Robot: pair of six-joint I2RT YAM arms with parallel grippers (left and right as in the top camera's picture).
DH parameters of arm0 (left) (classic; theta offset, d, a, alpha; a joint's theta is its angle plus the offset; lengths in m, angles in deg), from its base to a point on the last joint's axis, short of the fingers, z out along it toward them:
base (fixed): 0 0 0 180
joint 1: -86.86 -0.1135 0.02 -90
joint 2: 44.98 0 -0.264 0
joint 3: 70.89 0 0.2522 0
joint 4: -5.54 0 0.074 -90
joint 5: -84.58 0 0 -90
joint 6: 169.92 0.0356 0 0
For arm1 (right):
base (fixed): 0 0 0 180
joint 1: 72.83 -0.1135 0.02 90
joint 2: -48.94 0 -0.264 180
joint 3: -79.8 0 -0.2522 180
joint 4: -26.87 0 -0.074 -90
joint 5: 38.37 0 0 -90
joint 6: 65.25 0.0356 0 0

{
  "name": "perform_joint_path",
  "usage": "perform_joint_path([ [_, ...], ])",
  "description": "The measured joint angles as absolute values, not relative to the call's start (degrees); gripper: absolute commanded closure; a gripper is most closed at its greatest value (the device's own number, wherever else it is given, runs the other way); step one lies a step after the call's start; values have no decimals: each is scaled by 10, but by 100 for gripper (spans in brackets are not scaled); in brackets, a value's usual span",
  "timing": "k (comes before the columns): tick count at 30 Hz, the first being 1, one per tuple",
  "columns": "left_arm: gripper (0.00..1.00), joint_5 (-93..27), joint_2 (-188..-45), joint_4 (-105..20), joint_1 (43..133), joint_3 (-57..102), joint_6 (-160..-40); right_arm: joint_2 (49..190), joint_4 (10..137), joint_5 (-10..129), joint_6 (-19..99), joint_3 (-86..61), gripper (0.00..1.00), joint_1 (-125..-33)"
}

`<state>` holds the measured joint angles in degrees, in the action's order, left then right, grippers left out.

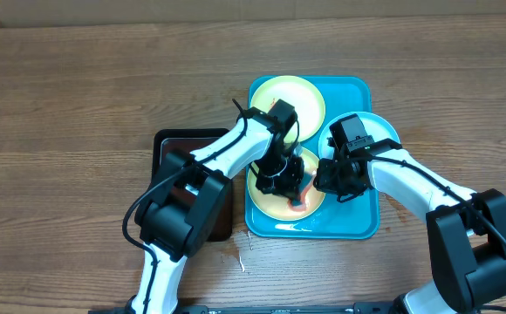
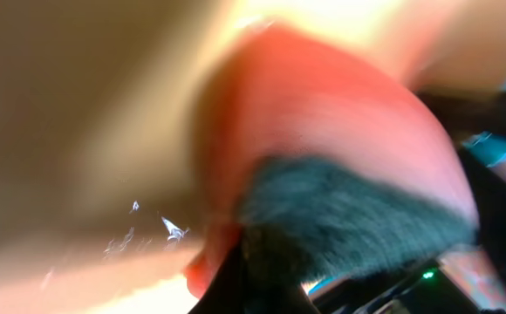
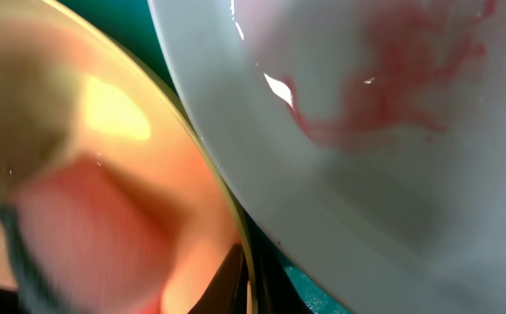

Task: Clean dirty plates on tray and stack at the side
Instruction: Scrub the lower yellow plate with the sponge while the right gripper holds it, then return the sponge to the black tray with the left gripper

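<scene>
Overhead view: the teal tray (image 1: pixel 358 222) lies right of the centre of the frame on the table (image 1: pixel 78 87). All three plates are on it, and none is stacked at the side yet. The upper yellow-green plate (image 1: pixel 305 94) is at the top of the tray, the blue-white plate (image 1: pixel 379 126) at its right edge, and the lower yellow-green plate (image 1: pixel 266 201) in the bottom half. The left tool (image 1: pixel 281 179) is over this lower plate, with an orange sponge (image 1: pixel 298 201) under it. The right tool (image 1: pixel 336 179) is just beside the plate's right rim. A brown tray (image 1: pixel 179 144) lies at the left.

The count is two yellow-green plates, one blue-white plate, one teal tray, one brown tray and one sponge.

Left wrist view (very blurred): the sponge (image 2: pixel 340 157), pink with a dark green scrub layer, fills the frame. It seems clamped in the left tool and pressed on the yellow plate.

Right wrist view: the blue-white plate (image 3: pixel 393 192) at the upper right carries a red smear (image 3: pixel 410 78). The lower yellow-green plate (image 3: pixel 148 131) is at the left. Only a dark part of the right tool shows at the bottom, and it is closed.

I judge that the step in hand is wiping the lower plate. To do it well, lay the sponge flat and make short strokes across the stain. The right tool should steady the rim so that the plate does not slide.
</scene>
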<state>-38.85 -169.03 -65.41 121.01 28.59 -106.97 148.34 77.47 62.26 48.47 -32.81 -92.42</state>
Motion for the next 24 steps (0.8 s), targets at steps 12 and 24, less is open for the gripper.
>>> perform_joint_path([
  [12, 96, -113, -1694, -792, 1208, 372, -1123, 1483, 774, 623, 485, -328, 96, -924],
  [24, 96, -88, -1621, -827, 1194, 445, -1122, 1483, 774, 623, 485, -328, 96, -924],
])
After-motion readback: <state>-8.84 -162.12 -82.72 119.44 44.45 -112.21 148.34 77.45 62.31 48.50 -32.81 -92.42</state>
